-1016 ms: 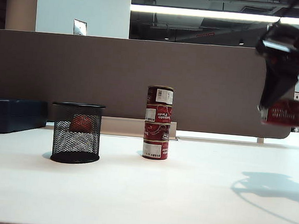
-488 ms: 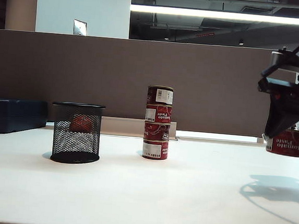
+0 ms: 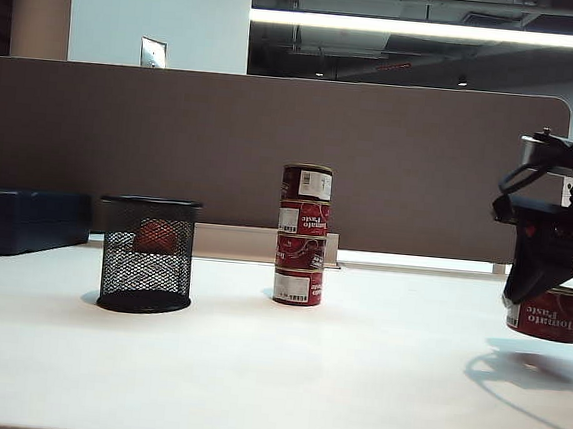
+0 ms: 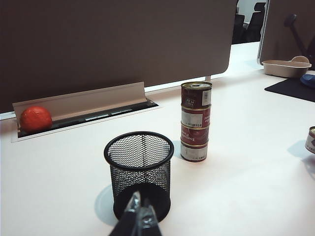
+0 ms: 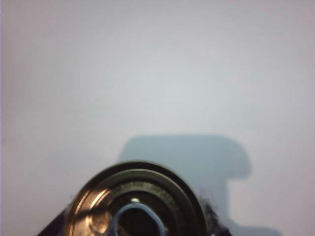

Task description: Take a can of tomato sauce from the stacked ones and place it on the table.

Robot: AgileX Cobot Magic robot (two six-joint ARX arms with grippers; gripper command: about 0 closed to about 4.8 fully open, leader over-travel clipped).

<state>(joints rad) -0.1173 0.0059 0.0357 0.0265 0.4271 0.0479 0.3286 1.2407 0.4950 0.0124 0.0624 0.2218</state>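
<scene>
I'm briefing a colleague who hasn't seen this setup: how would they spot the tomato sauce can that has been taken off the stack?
On the wide white table, look far right of the black wire-mesh cup and the four-high stack of short round tins. There the right gripper holds a squat bright-red tomato paste can just above the tabletop. It is the only tin off the stack and in a gripper.

Can lid (image 5: 135, 196) above white table (image 5: 147, 73)
</scene>
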